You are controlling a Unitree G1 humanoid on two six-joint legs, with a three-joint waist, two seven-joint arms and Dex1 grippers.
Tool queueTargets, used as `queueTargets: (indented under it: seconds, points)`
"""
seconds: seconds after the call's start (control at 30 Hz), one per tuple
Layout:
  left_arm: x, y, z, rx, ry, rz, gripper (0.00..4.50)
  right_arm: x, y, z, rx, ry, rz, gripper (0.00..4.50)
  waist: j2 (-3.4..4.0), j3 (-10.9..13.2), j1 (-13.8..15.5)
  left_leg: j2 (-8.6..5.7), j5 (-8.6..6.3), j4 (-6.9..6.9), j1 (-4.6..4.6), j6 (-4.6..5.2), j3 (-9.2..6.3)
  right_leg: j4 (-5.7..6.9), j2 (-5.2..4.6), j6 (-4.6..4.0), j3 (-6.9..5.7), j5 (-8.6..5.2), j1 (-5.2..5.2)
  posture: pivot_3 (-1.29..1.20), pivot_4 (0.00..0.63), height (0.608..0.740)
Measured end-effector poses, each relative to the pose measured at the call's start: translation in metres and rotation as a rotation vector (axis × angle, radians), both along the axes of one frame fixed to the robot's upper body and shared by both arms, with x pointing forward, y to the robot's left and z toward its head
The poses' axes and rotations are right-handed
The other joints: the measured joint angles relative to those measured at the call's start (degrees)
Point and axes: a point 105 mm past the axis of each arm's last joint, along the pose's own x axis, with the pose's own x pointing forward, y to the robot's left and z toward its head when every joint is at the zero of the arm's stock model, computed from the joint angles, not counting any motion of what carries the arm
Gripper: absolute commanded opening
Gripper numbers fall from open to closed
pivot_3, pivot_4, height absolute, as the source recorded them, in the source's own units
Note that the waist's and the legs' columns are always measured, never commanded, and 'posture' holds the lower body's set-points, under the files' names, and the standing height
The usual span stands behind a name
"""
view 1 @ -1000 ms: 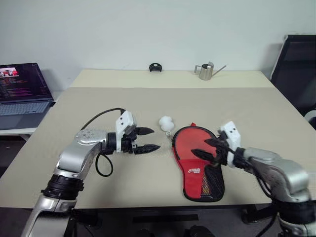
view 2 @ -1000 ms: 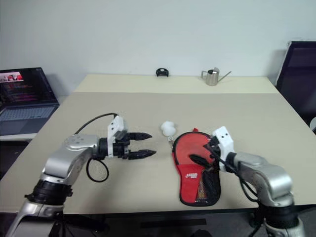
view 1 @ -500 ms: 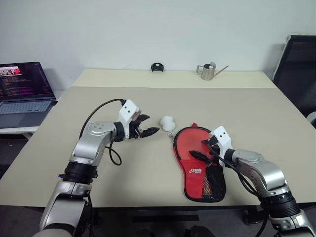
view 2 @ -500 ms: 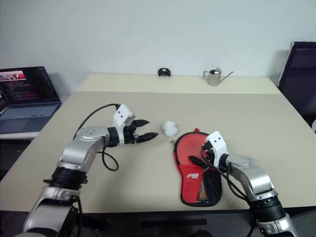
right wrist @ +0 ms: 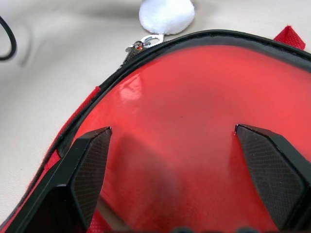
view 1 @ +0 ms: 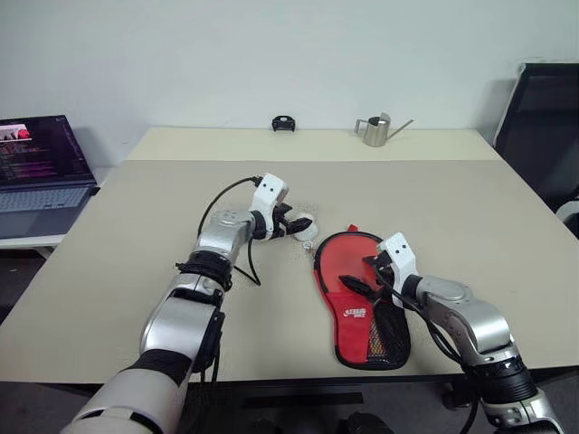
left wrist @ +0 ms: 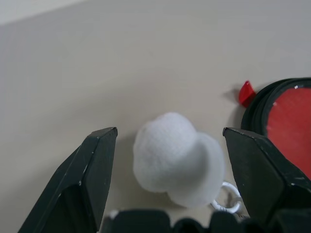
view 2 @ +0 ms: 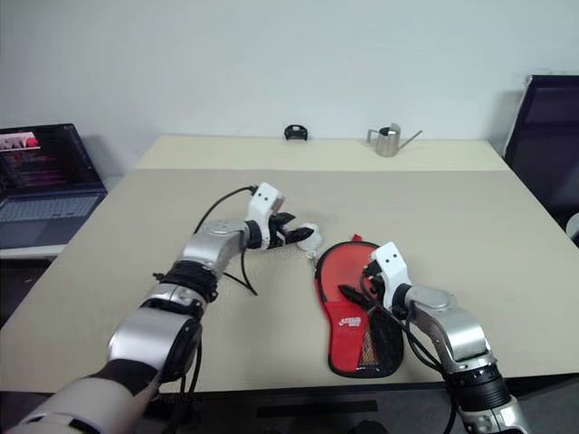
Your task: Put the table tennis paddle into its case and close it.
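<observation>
- lying flat on the beige desk (view 1: 136, 271), red face up, is the case (view 1: 362, 289), its round end toward the far edge and its black mesh pocket (view 1: 391, 336) toward the near edge.
- the white pom-pom pull (left wrist: 177, 158) rests on the desk just beside the case's round end, joined to the zip by a small metal ring (right wrist: 149, 40).
- the left gripper (left wrist: 170, 145) reaches in toward the case's round end; its black fingers (left wrist: 92, 170) stand wide apart with the pom-pom pull between them, not touching it.
- the right gripper (right wrist: 180, 150) hovers low over the case's red face, fingers (right wrist: 87, 165) spread wide, gripping nothing.
- the table tennis paddle cannot be made out apart from the case.
- beyond the case, at the desk's far edge, stand a small metal watering can (view 1: 376, 130) and a small black object (view 1: 283, 123).
- a laptop (view 1: 41, 172) sits open well off to the case's left.
</observation>
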Motion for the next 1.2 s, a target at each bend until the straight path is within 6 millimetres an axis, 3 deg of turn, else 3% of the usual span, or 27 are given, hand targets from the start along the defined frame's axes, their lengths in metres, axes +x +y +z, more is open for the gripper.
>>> queueTargets:
  seconds: [0.47,0.73,0.83,1.03,1.13,1.2]
  points:
    - [-0.002,-0.02,-0.035,0.063,0.098,0.024,3.81,-0.003,0.01,0.0,0.035,0.006,-0.021,4.47,-0.02,0.0,0.0,-0.03,0.0,0.0,0.02,0.0,0.0,0.07,0.0,0.0,-0.01,0.0,0.0,0.0,0.15,0.74]
    - [-0.002,-0.027,-0.038,0.023,0.12,0.053,3.81,-0.003,0.013,-0.001,0.048,0.01,-0.035,4.47,-0.05,-0.1,0.1,-0.05,0.0,0.0,0.06,-0.01,-0.01,0.15,0.0,0.0,-0.01,0.0,0.01,0.0,0.15,0.74]
    - [-0.002,-0.029,-0.039,0.009,0.124,0.063,3.22,-0.004,0.014,-0.002,0.053,0.012,-0.04,4.5,-0.07,-0.1,0.2,-0.07,0.01,0.0,0.08,-0.01,-0.01,0.17,0.0,0.0,-0.01,0.0,0.01,0.0,0.15,0.74]
    - [-0.005,-0.04,-0.041,-0.008,0.138,0.041,1.04,-0.005,0.015,-0.002,0.056,0.009,-0.057,4.5,-0.08,-0.1,0.2,-0.09,0.01,0.0,0.08,-0.01,-0.01,0.18,0.0,0.0,0.0,0.0,0.02,0.0,0.15,0.74]
    - [-0.006,-0.042,-0.041,-0.015,0.142,0.031,0.18,-0.004,0.014,-0.002,0.048,0.003,-0.067,4.5,-0.07,-0.1,0.2,-0.09,0.01,0.0,0.08,-0.02,-0.02,0.19,0.0,0.0,-0.01,0.0,0.02,0.0,0.15,0.74]
    - [-0.007,-0.042,-0.041,-0.018,0.144,0.022,0.11,-0.004,0.013,-0.002,0.044,0.001,-0.072,4.5,-0.07,-0.1,0.2,-0.09,0.01,0.0,0.08,-0.02,-0.02,0.19,0.0,0.0,-0.01,0.0,0.02,0.0,0.15,0.74]
